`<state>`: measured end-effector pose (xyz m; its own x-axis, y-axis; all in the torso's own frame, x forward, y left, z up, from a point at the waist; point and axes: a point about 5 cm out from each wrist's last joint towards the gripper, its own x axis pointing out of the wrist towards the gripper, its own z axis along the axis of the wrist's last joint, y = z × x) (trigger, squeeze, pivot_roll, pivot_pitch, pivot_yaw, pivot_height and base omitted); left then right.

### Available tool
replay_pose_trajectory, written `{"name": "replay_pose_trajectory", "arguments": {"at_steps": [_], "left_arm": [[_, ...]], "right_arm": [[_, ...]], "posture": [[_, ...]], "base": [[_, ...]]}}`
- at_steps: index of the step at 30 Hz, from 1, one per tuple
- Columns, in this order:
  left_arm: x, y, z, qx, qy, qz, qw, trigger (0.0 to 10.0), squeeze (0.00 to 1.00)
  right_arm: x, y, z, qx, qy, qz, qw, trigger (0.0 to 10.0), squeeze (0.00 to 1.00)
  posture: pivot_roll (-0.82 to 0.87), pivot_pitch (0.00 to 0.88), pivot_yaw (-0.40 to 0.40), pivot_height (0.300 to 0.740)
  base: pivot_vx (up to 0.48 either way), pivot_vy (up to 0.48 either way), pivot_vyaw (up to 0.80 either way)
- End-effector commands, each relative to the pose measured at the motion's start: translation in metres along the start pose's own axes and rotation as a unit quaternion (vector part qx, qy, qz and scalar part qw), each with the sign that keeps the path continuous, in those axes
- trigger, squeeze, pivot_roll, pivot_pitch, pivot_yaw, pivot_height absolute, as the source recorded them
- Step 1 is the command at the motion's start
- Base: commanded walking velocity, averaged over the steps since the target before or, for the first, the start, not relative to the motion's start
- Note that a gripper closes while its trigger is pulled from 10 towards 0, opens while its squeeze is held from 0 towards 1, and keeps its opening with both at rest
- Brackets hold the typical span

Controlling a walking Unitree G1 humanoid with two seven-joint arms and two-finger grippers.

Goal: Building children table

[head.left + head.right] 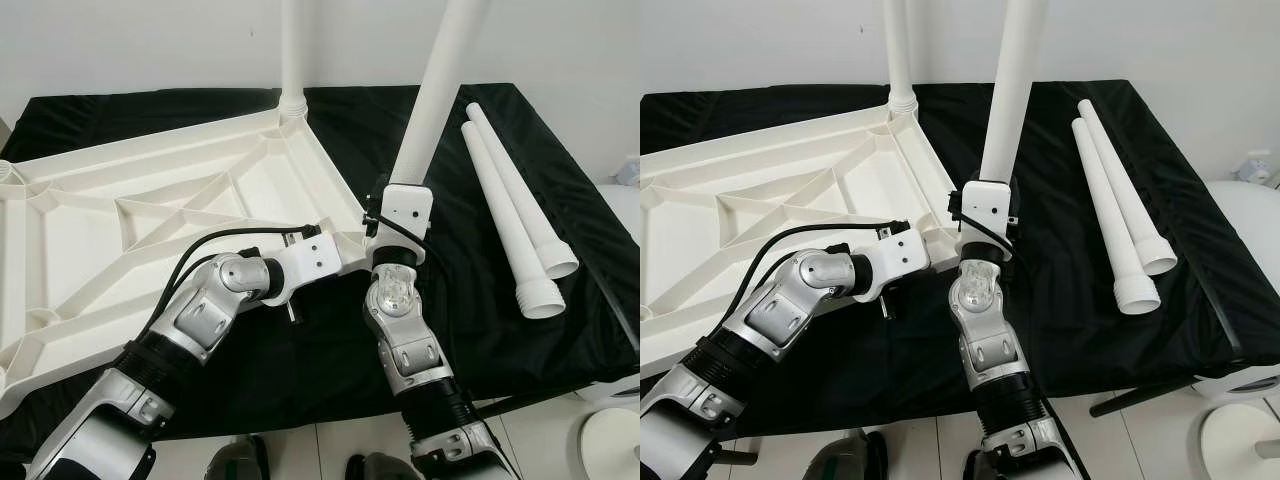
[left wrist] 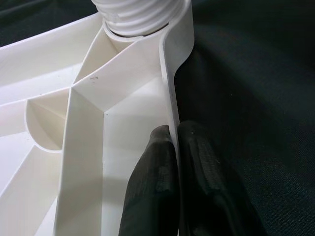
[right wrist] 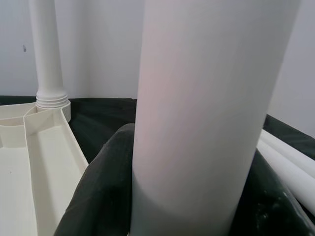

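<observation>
Right tool (image 3: 189, 216) clamps an upright table leg (image 1: 432, 95) at the tabletop's near corner. Left tool (image 2: 176, 147) pinches the rim of the inverted tabletop (image 1: 150, 200), steadying it. Step: seating leg two; next, screw it home. Two legs (image 1: 510, 205) lie beside.

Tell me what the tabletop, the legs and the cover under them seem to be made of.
Tabletop: apparently moulded white plastic, matte, given the thin ribs across its underside. Held leg and two loose legs: likely the same white plastic, smooth with a faint sheen, with threaded ends. Cover: seemingly thin black fabric or sheeting, wrinkled and slightly shiny. Left gripper pinches the tabletop's rim; right gripper clasps the leg.
</observation>
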<state>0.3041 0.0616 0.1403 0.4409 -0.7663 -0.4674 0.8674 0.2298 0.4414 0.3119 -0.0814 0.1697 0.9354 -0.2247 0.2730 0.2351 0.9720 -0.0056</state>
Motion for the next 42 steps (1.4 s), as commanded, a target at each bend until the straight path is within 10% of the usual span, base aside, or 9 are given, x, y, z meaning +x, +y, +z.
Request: {"name": "replay_pose_trajectory", "arguments": {"at_steps": [1,24,42], "left_arm": [[-0.007,0.000,-0.012,0.001,0.024,0.006,1.000,10.0,0.00],[-0.009,0.001,-0.011,0.001,0.024,0.008,1.000,10.0,0.00],[-0.007,0.002,-0.009,0.001,0.019,0.005,1.000,10.0,0.00]], "right_arm": [[0.000,-0.034,-0.038,-0.038,0.100,-0.091,0.990,10.0,0.00],[-0.027,-0.050,-0.064,-0.018,0.137,0.036,0.990,10.0,0.00],[-0.012,-0.065,-0.069,-0.039,0.160,0.139,0.977,10.0,0.00]], "posture": [[0.02,0.084,-0.003,0.740],[0.01,0.098,0.005,0.740],[0.00,0.099,0.008,0.740]], "base": [[0.000,0.000,0.00],[0.000,0.000,0.00],[0.000,0.000,0.00]]}}
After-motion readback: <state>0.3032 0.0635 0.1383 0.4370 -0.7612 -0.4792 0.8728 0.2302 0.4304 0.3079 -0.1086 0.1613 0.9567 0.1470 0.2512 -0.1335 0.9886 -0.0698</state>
